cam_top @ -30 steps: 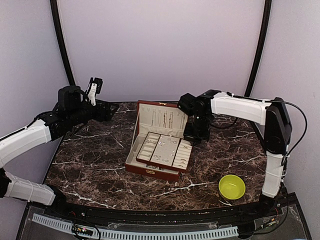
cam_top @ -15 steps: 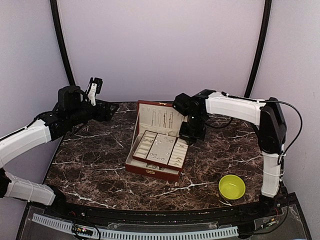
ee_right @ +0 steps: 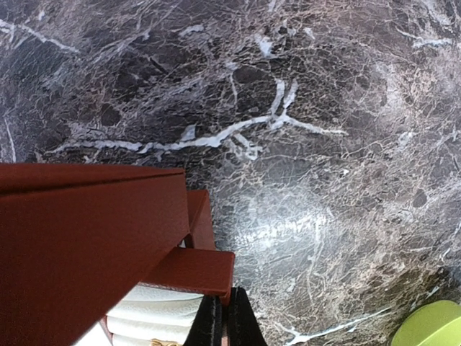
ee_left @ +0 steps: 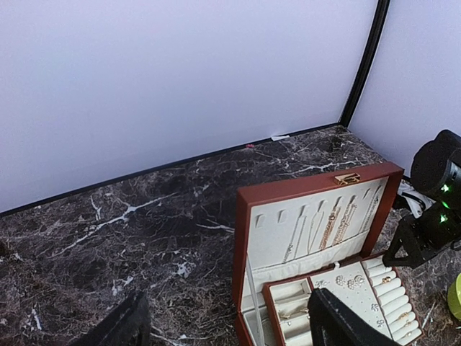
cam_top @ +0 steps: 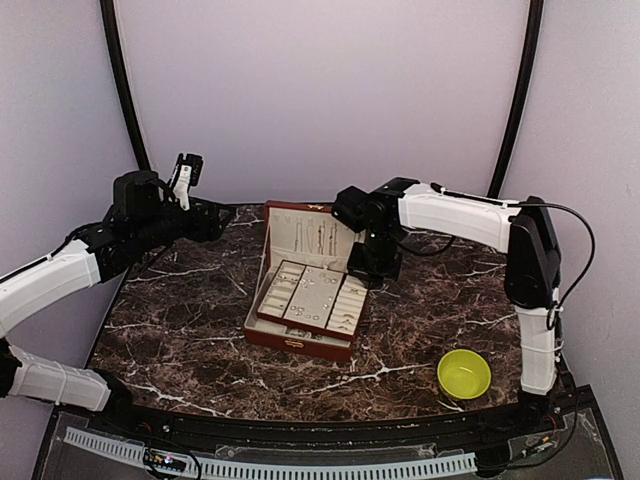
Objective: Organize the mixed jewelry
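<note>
The reddish-brown jewelry box (cam_top: 296,336) stands open at mid-table, its lid (ee_left: 317,194) upright. Thin chains (ee_left: 328,229) hang on the lid's cream lining. A cream-lined tray (cam_top: 312,298) rests across the box, with small studs (ee_left: 348,282) and rings (ee_left: 390,278) on it. My right gripper (cam_top: 366,272) is at the tray's far right corner, shut, with the tray's red rim (ee_right: 196,268) pinched between its fingertips (ee_right: 213,317). My left gripper (ee_left: 227,308) hovers open at the far left, well short of the box, with nothing in it.
A yellow-green bowl (cam_top: 464,373) sits near the front right of the marble table (cam_top: 180,320); its edge also shows in the right wrist view (ee_right: 431,324). Black frame posts (cam_top: 118,80) and pale walls close the back.
The right gripper has moved left, and the tray and the whole box have slid left with it. The left arm has stayed where it was.
</note>
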`<state>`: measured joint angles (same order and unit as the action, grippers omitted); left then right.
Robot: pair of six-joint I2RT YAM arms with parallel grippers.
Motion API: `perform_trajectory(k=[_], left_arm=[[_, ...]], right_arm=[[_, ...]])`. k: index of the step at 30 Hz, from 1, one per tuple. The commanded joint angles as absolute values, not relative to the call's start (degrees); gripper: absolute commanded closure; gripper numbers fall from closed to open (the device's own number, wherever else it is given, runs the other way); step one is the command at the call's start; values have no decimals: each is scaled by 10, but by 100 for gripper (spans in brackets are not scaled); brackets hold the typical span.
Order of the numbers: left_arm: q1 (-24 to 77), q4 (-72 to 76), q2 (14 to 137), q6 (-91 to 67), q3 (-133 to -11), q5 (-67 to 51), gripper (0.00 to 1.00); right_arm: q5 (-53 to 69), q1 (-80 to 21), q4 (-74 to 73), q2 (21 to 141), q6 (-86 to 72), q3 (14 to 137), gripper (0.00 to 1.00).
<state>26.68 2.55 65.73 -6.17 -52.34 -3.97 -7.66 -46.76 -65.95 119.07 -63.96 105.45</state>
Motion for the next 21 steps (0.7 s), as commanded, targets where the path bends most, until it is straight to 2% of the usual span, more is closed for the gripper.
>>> perform_trajectory(k=[1,21], left_arm=[[267,38,641,-54,-518,-37,22],[267,40,635,-61,-517,-47,22]], right_arm=[[-88,-482,-654,1192,-644,1080,100],[-122,-504,-643,1142,-661,1055,100]])
